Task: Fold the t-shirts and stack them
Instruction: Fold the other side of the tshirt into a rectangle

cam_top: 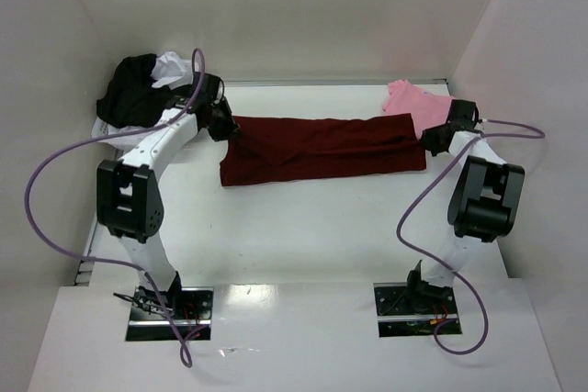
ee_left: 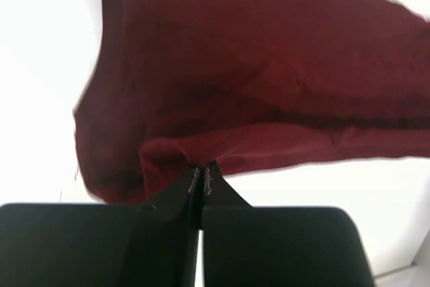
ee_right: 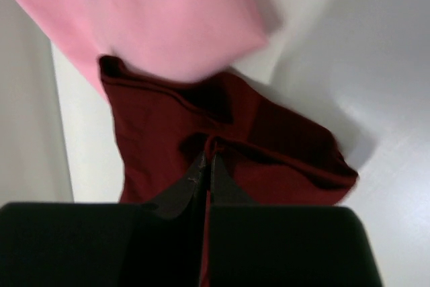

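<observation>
Spanning the white table [cam_top: 303, 227] from above, the dark maroon cloth t-shirt [cam_top: 322, 149] was held stretched between the left gripper [cam_top: 223, 126] and the right gripper [cam_top: 432, 141], probably to flatten it for folding. At the left wrist, the jaws were pinched onto its gathered edge. At the right wrist, they were clamped likewise, beside a light pink cloth t-shirt [ee_right: 148, 18].
</observation>
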